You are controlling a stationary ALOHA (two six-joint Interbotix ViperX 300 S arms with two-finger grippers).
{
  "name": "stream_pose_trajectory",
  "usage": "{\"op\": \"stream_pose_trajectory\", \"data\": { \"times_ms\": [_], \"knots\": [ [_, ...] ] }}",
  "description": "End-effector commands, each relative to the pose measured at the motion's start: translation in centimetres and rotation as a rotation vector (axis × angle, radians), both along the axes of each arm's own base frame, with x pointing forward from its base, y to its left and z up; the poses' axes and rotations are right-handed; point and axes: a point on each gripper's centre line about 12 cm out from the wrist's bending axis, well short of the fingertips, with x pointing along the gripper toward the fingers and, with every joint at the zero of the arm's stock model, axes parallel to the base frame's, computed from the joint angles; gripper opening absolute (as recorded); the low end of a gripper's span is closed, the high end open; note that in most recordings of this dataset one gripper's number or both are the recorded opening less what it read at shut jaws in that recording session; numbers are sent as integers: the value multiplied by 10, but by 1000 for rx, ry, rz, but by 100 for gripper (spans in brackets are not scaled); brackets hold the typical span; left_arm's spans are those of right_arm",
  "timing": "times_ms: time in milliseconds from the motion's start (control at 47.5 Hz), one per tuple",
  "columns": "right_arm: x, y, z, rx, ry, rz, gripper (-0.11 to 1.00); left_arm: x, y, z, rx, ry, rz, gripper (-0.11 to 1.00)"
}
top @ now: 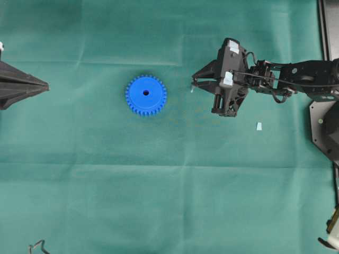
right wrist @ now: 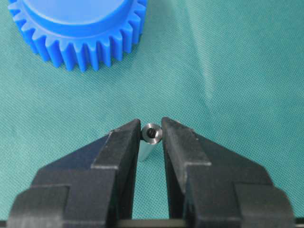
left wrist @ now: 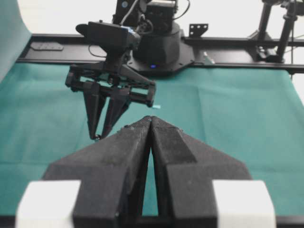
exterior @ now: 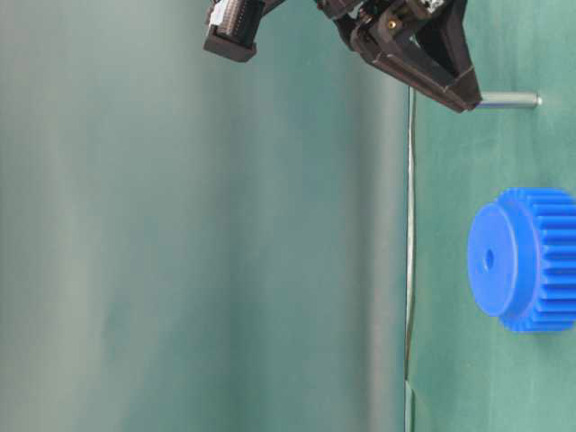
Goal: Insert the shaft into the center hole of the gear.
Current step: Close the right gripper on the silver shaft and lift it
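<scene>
My right hand (right wrist: 151, 137) pinches the shaft (right wrist: 151, 134) upright by its top, lower end on the surface (top: 106, 201), so it can drop straight into the hole (top: 145, 93). Gear (top: 145, 95) lies flat at 9 o'clock of it, apart. Left hand (left wrist: 151, 124) pressed together, parked clear.
</scene>
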Motion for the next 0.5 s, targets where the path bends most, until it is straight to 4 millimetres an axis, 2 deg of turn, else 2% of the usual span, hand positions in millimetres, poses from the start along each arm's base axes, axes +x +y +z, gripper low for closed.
{"op": "stream_pose_trajectory", "data": {
  "times_ms": [0,105,484],
  "knots": [
    [7,-2,9,-12,-35,2,18,2,1,10,3,-23,2,0],
    [9,-3,14,-11,-45,0,18,2,1,10,0,-23,3,0],
    [9,0,65,-7,-48,16,18,2,1,10,3,-20,3,0]
  ]
}}
